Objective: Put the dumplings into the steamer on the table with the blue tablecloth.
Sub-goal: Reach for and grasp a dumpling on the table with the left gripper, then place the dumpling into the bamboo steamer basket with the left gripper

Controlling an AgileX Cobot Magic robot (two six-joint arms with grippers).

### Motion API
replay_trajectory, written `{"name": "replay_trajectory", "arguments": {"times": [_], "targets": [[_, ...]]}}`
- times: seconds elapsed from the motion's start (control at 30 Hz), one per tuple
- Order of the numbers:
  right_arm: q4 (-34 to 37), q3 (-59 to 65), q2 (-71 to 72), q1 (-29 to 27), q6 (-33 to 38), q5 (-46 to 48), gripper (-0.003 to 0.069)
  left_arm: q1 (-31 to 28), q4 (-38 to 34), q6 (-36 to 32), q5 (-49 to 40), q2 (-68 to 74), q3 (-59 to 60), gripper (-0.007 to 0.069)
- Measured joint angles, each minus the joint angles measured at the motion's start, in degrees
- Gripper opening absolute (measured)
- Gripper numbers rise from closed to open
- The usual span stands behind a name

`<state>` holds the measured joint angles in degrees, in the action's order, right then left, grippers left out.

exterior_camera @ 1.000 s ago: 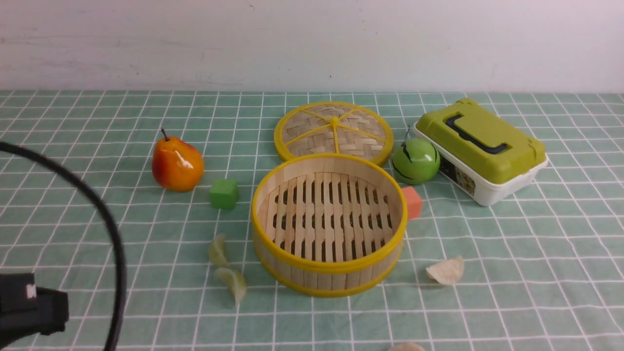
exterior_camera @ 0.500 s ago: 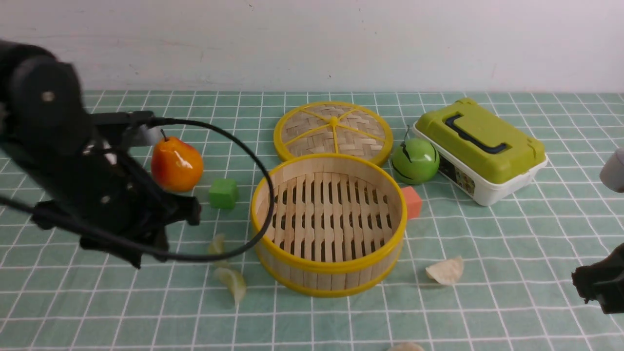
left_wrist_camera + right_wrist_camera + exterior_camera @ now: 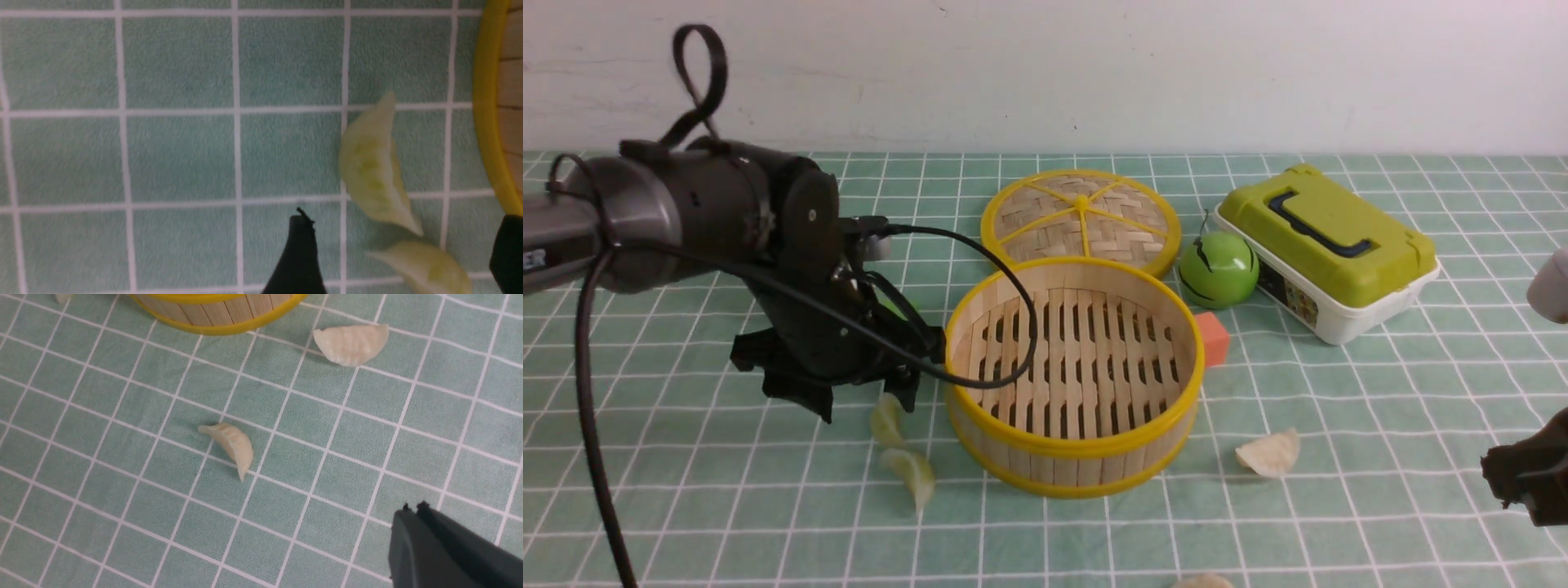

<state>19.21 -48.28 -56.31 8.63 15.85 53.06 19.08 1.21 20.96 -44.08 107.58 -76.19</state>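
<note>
The steamer [image 3: 1074, 441] stands mid-table with nothing inside, on the blue tablecloth [image 3: 686, 490]. Two pale green dumplings lie just left of it, one [image 3: 888, 420] nearer the basket's middle and one [image 3: 913, 474] closer to me. My left gripper [image 3: 866, 400] hovers open over them; in the left wrist view its dark fingertips [image 3: 300, 228] straddle both green dumplings [image 3: 374, 171] [image 3: 425, 267], beside the steamer's rim [image 3: 486, 122]. Two cream dumplings [image 3: 231, 443] [image 3: 351, 343] lie right of the steamer. My right gripper [image 3: 412, 508] is shut and holds nothing, low at the right edge [image 3: 1515, 482].
Behind the steamer lies its woven lid [image 3: 1082, 216]. A green apple [image 3: 1219, 269], an orange cube [image 3: 1213, 339] and a white box with a green lid [image 3: 1327, 249] sit at the back right. My left arm [image 3: 686, 212] and its cable cross the left side.
My left arm swung in from the lower left to above the green dumplings and its jaws opened. My right gripper came into view at the right edge.
</note>
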Motion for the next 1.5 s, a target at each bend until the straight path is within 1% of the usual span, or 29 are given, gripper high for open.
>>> {"name": "replay_trajectory", "arguments": {"times": [0.03, 0.1, 0.17, 0.23, 0.27, 0.3, 0.33, 0.37, 0.4, 0.47, 0.6, 0.67, 0.77, 0.87, 0.93, 0.97, 1.03, 1.07, 1.17, 1.3, 1.37, 1.4, 1.43, 1.47, 1.5], "targets": [[0.0, 0.0, 0.0, 0.0, 0.0, 0.0, -0.0002, 0.0, 0.0, 0.6, 2.3, 1.7, 0.0, 0.0566], [0.0, 0.0, 0.0, 0.0, 0.0, 0.0, -0.0001, 0.0, 0.0, 1.4, 3.7, 3.5, 0.0, 0.0552], [0.0, 0.0, 0.0, 0.0, 0.0, 0.0, -0.0001, 0.0, 0.2, 2.3, 4.4, 5.1, 0.0, 0.0507], [0.0, 0.0, 0.0, 0.0, 0.0, 0.0, 0.0000, 0.1, 0.5, 2.7, 4.5, 6.1, -0.1, 0.0428], [0.0, 0.0, 0.0, 0.0, 0.0, 0.0, 0.0001, 0.1, 0.6, 2.8, 4.6, 6.2, -0.3, 0.0367], [0.0, 0.0, 0.0, 0.0, 0.0, 0.0, 0.0001, 0.1, 0.5, 2.8, 4.6, 6.2, -0.3, 0.0339], [0.0, 0.0, 0.0, 0.0, 0.0, 0.0, 0.0002, 0.1, 0.6, 3.0, 4.5, 6.2, -0.3, 0.0232], [0.0, 0.0, 0.0, 0.0, 0.0, 0.0, 0.0002, 0.1, 0.6, 3.0, 4.5, 6.2, -0.3, 0.0193], [0.0, 0.0, 0.0, 0.0, 0.0, 0.0, 0.0002, 0.1, 0.6, 3.0, 4.1, 5.8, -0.3, 0.0182], [0.0, 0.0, 0.0, 0.0, 0.0, 0.0, 0.0004, 0.1, 0.2, 2.8, 2.2, 4.1, -0.3, 0.0203], [0.0, 0.0, 0.0, 0.0, 0.0, 0.0, 0.0010, 1.4, 0.2, 1.4, -1.7, -2.8, -1.4, 0.0203], [0.0, 0.0, 0.0, 0.0, 0.0, 0.0, 0.0013, 3.4, 0.2, 0.4, -2.6, -5.7, -3.2, 0.0203], [0.0, -0.1, 0.0, 0.0, 0.0, 0.0, 0.0017, 7.9, 0.1, -0.7, -3.1, -6.9, -8.5, 0.0203], [0.0, -0.1, 0.0, 0.0, 0.0, 0.0, 0.0020, 12.5, -0.5, -0.6, -3.5, -3.3, -14.7, 0.0203], [0.0, -0.1, 0.0, 0.0, 0.0, 0.0, 0.0022, 13.6, -0.6, -0.2, -3.7, -0.9, -17.4, 0.0203], [0.0, -0.1, 0.0, 0.0, 0.0, 0.0, 0.0024, 14.5, -1.2, 0.3, -3.9, 2.8, -21.1, 0.0203], [0.0, -0.1, 0.0, 0.0, 0.0, 0.0, 0.0026, 14.8, -1.2, 1.0, -4.2, 5.6, -23.8, 0.0203], [0.0, -0.1, 0.0, 0.0, 0.0, 0.0, 0.0029, 14.9, -1.2, 1.9, -4.5, 8.9, -27.4, 0.0203], [0.0, -0.1, 0.0, 0.0, 0.0, 0.0, 0.0032, 14.9, -1.2, 2.6, -5.8, 15.0, -33.1, 0.0203], [0.0, -0.1, 0.0, 0.0, 0.0, 0.0, 0.0039, 14.9, -3.4, 2.6, -7.5, 20.0, -38.4, 0.0205], [0.0, -0.1, 0.0, 0.0, 0.0, 0.0, 0.0041, 14.9, -4.0, 2.6, -8.2, 22.2, -39.6, 0.0249], [0.0, -0.1, 0.0, 0.0, 0.0, 0.0, 0.0041, 14.9, -4.1, 2.6, -8.8, 22.9, -39.7, 0.0285], [0.0, -0.1, 0.0, 0.0, 0.0, 0.0, 0.0041, 14.9, -4.1, 2.6, -9.0, 22.9, -39.7, 0.0293], [0.0, -0.1, 0.0, 0.0, 0.0, 0.0, 0.0041, 14.9, -4.1, 2.6, -9.6, 23.8, -39.7, 0.0355], [0.0, -0.1, 0.0, 0.0, 0.0, 0.0, 0.0041, 14.9, -4.1, 2.6, -10.3, 24.1, -39.7, 0.0400]]}}
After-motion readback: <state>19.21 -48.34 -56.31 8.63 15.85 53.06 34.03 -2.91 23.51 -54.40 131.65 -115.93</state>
